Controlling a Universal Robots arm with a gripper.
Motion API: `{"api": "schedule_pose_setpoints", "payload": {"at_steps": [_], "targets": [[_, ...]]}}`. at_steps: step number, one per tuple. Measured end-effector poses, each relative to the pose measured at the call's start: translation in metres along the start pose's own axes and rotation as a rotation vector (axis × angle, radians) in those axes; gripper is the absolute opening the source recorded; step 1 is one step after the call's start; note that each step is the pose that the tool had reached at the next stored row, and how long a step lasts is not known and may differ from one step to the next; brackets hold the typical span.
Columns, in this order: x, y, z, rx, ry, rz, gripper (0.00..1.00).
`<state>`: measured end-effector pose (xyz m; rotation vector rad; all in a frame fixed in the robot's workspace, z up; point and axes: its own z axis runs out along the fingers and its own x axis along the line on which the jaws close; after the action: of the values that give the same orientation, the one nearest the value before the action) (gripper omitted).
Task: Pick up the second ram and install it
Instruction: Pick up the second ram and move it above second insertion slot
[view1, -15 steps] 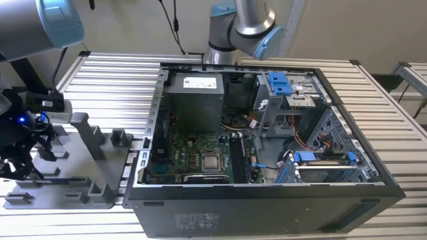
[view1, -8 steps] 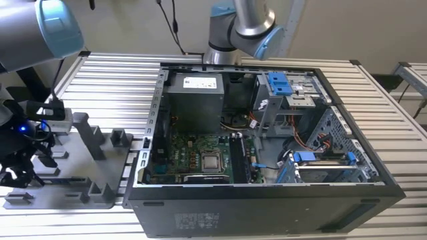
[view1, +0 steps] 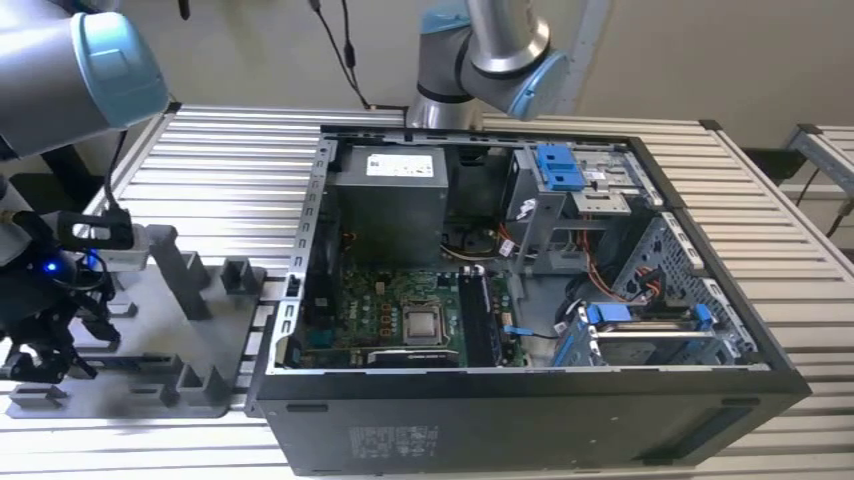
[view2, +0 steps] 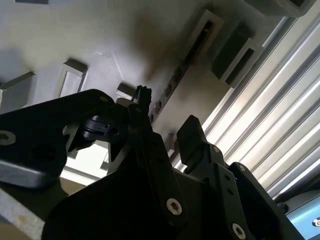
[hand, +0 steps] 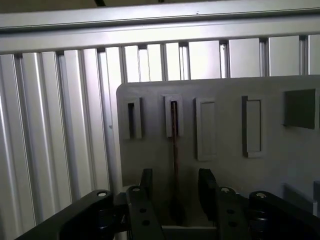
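- Second ram (hand: 174, 145) stands on edge in a slot of the grey tray (hand: 280, 160), between the gripper's (hand: 176, 175) wide jaws, with a gap on each side.
- Tray posts (view1: 180, 275) rise close by.
- The exterior view adds an open computer case (view1: 534, 420) beside the tray on the ribbed tabletop (view1: 227, 160).

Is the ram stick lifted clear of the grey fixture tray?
No, in the first wrist view the ram stick stands in the fixture tray, the open gripper astride it.
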<state>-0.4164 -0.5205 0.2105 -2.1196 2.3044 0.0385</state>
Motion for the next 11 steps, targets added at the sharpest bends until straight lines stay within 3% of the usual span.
{"api": "schedule_pose_setpoints", "payload": {"at_steps": [11], "targets": [[-0.0009,0.0012,0.0085,0.0064,-0.0028,0.000,0.50]]}}
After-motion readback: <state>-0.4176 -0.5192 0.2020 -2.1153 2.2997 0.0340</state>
